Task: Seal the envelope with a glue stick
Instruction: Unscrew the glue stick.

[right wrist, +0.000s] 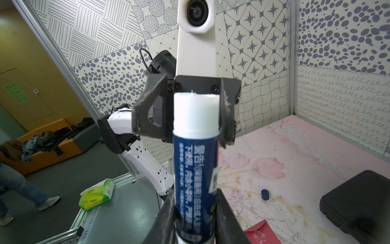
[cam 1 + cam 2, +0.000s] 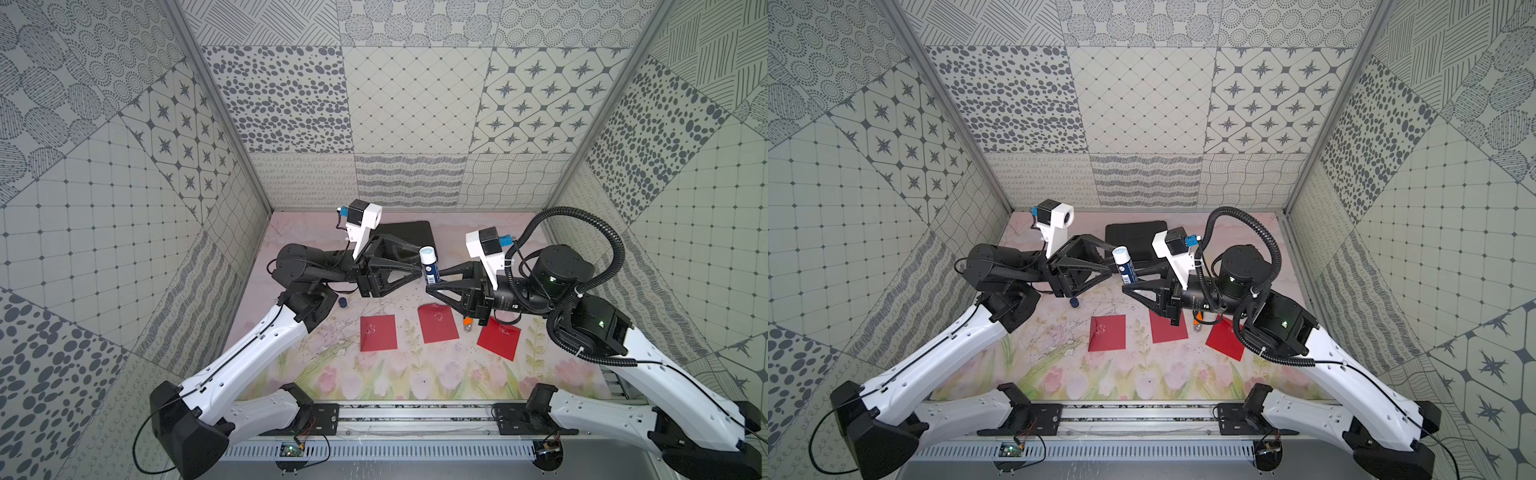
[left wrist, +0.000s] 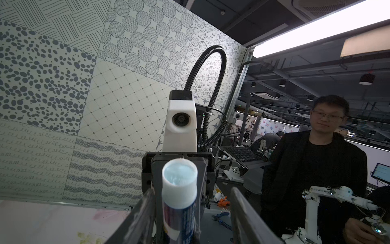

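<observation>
Cylindrical navy-labelled glue stick (image 1: 195,160) stands clamped in right pincer (image 1: 195,200).

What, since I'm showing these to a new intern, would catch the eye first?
The uncapped glue stick stands out first. The right gripper is shut on it and holds it upright in mid-air at the centre, and the open left gripper flanks its top end. Below, three red envelopes lie in a row on the floral table. A small dark-blue cap lies apart on the table, toward the robot's left.
</observation>
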Tool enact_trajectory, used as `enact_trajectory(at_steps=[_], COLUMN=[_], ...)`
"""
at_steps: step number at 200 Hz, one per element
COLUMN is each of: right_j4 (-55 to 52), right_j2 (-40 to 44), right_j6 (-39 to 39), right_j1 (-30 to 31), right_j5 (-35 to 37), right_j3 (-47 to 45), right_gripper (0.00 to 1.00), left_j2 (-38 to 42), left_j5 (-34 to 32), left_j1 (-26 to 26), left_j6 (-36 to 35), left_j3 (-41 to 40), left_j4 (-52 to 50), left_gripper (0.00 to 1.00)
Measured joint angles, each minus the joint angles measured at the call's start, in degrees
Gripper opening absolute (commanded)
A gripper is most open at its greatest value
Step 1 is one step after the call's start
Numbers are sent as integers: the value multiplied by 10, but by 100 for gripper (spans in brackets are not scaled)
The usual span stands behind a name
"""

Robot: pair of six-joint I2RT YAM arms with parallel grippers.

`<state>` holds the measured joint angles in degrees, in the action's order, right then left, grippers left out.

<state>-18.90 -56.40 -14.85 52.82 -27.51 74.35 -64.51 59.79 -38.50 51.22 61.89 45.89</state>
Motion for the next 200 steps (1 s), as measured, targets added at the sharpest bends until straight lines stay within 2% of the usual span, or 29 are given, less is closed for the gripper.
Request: enact_trajectory(at_steps=[94,200], right_j4=[10,16], right_j2=[-10,-10], right_j6=[-7,-13], right_j1=[0,3], right_j5=[-14,-19], right_j3=[10,10], right_gripper=[0,0], left_j2=[-22,-31], left_j5=[12,13], left_j1=[-29,-37], left_j6=[-22,-30], left_j3=[20,25], left_j4=[-4,-4], left_gripper=[46,26])
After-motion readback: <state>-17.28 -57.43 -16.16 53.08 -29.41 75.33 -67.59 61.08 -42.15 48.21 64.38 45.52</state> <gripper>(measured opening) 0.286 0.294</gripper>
